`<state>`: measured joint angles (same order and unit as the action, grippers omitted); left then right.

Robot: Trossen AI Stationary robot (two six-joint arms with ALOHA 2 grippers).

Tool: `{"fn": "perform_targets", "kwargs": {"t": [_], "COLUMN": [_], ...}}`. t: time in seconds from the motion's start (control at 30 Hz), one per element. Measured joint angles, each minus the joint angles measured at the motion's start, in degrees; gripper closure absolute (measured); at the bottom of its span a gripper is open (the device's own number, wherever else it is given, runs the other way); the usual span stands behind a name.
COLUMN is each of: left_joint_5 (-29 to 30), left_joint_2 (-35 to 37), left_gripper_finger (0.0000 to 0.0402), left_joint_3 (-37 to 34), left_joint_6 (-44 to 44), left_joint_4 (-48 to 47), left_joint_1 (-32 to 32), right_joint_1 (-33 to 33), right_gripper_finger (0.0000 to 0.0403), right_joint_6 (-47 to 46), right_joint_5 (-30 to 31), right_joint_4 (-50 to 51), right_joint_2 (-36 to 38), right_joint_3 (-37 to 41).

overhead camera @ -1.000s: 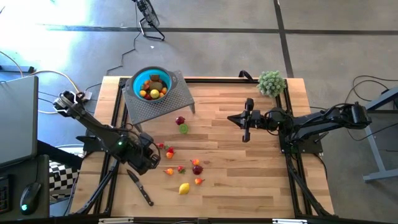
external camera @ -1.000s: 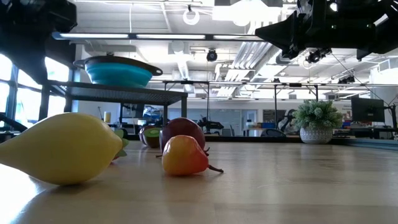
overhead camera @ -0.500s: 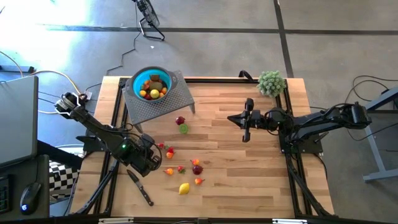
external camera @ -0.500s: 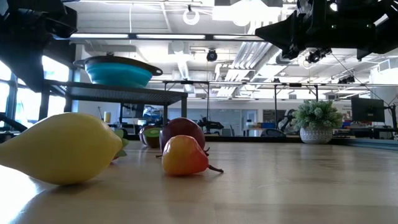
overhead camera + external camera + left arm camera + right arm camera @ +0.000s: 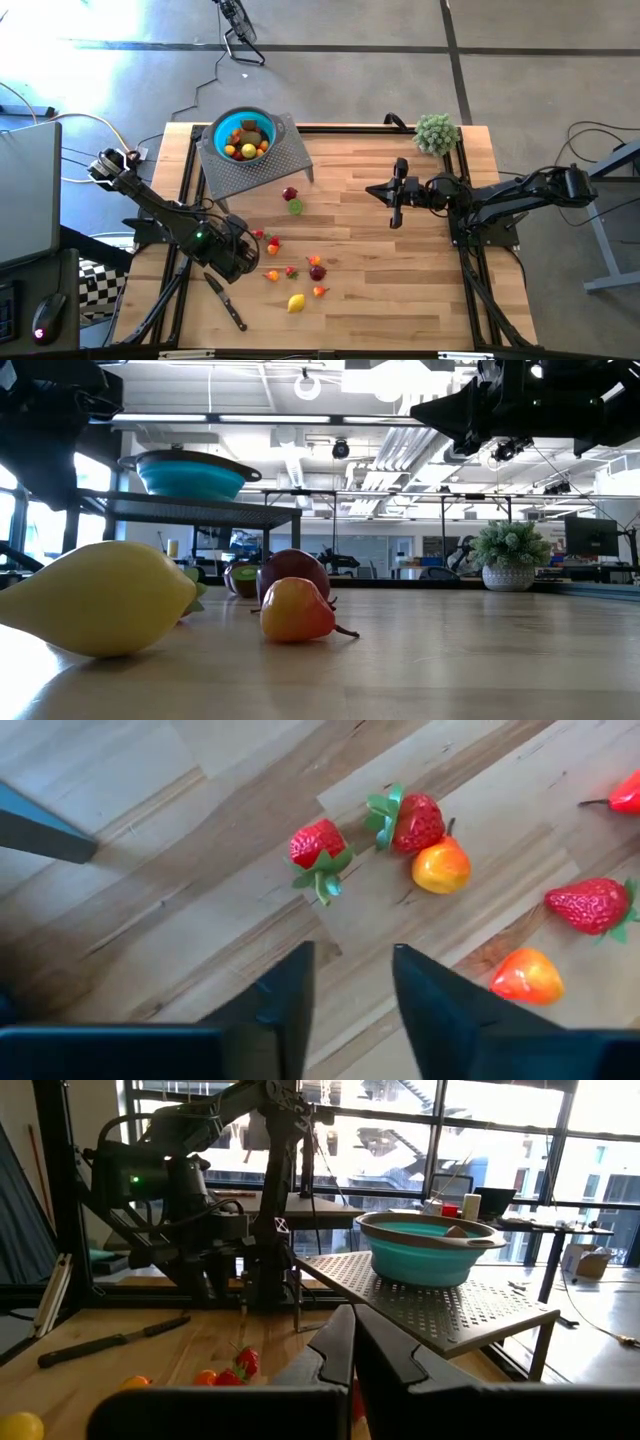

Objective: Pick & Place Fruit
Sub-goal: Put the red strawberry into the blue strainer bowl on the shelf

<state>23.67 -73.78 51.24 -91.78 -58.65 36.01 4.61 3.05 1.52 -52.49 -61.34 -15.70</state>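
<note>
High view, left gripper: the left gripper (image 5: 246,257) hangs low over the table (image 5: 400,290) toward 8 o'clock, just short of the loose fruit.
High view, fruit: scattered pieces (image 5: 295,272) lie at about 7 o'clock from the table's middle, a yellow lemon (image 5: 296,302) nearest the front edge; a maroon piece (image 5: 290,194) and a lime green one (image 5: 295,207) sit apart toward 10 o'clock.
High view, bowl: a teal bowl (image 5: 222,130) with several fruits inside stands on a perforated metal stand (image 5: 270,165) at 11 o'clock.
High view, right gripper: the right gripper (image 5: 396,192) waits over the table at about 2 o'clock, well apart from the fruit.
High view, other items: a black-handled knife (image 5: 225,301) lies at 7 o'clock, a fuzzy plant ball (image 5: 436,132) at 1 o'clock.
Low view, fruit: the lemon (image 5: 100,598) looms close, with an orange-red piece (image 5: 295,610) and a maroon one (image 5: 295,568) behind it.
Left wrist view, jaws: the dark fingers (image 5: 290,995) stand parted and released, nothing between them, bare wood showing in the gap.
Left wrist view, fruit: a strawberry (image 5: 317,846) lies just beyond the fingertips; another strawberry touches a small orange fruit (image 5: 441,866) near it.
Right wrist view, jaws: the fingers (image 5: 335,1350) are clenched together, grasping nothing.
</note>
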Motion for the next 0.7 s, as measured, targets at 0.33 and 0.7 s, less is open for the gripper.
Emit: {"fn": "perform_targets", "kwargs": {"t": [0.33, 0.7], "left_joint_5": [1.99, 1.81], "left_joint_2": [0.0, -1.09], "left_gripper_finger": [0.0181, 0.0179], "left_joint_3": [0.0, 0.07], "left_joint_6": [0.58, -3.31], "left_joint_4": [0.23, 3.13], "left_joint_1": [0.0, 0.0], "right_joint_1": [0.0, 0.02], "right_gripper_finger": [0.04, 0.04], "right_joint_6": [0.0, 0.0], "right_joint_5": [0.0, 0.02], "right_joint_4": [0.02, 0.01], "right_joint_2": [0.0, 0.0], "right_joint_3": [0.0, 0.0]}}
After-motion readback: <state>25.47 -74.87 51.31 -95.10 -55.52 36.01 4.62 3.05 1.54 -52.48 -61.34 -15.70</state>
